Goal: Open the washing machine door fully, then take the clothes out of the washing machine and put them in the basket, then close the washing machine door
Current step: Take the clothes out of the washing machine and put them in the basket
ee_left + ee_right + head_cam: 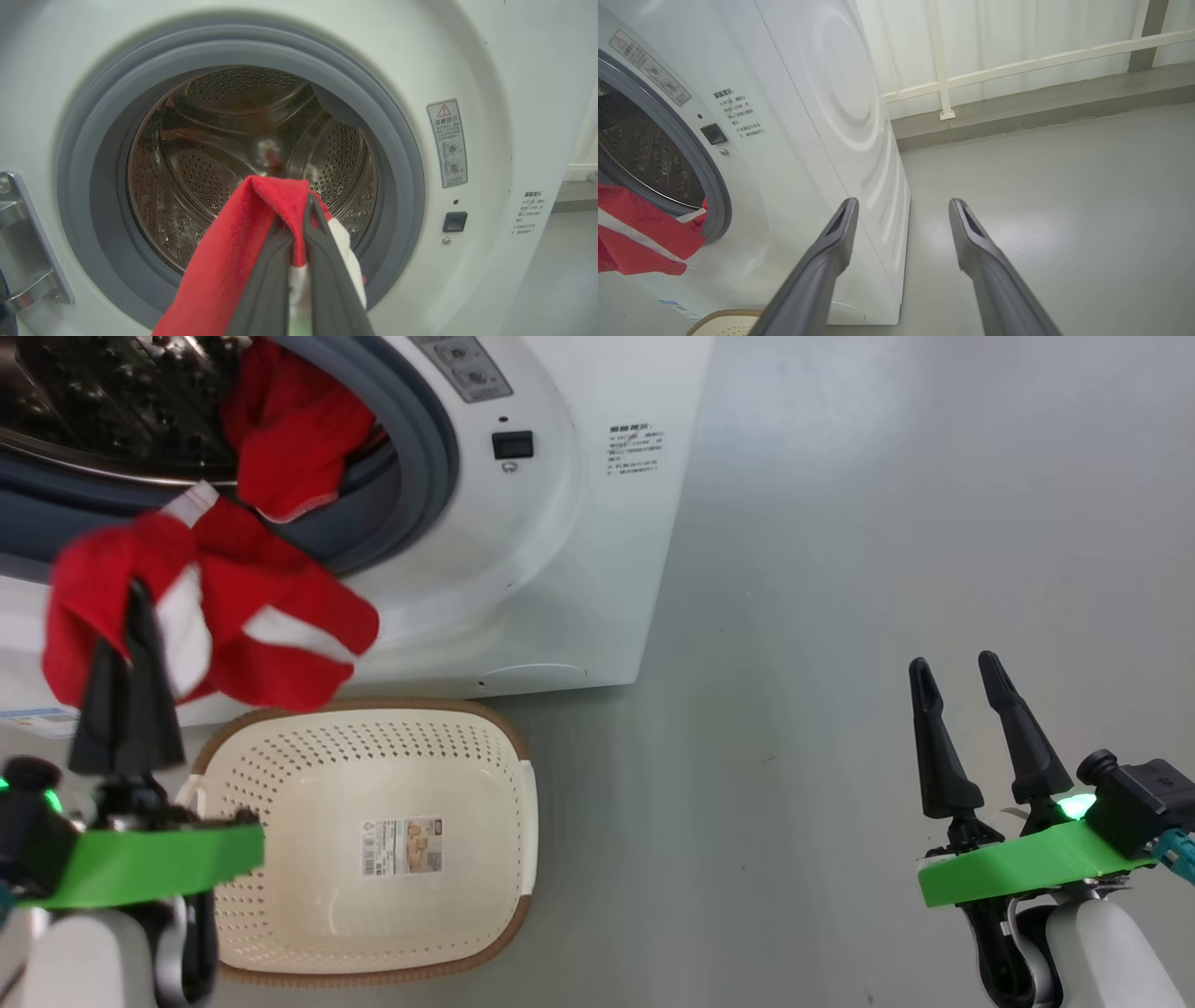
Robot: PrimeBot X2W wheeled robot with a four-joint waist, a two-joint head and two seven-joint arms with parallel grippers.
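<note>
- When seen from the head, the left claw [140, 602] is clenched on red clothes [252, 625] in front of the washing machine [560, 523], near the basket [280, 756]; more red cloth hangs from the drum opening. The right claw [954, 665] stands released above the floor [840, 616]. The basket's paper label [402, 847] is too small to read.
- Left wrist: a warning sticker [447, 143] with a red triangle sits beside the grey gasket [402, 186]; its text is unreadable.
- Right wrist: printed lines [738, 114] on the washer's front are illegible.
</note>
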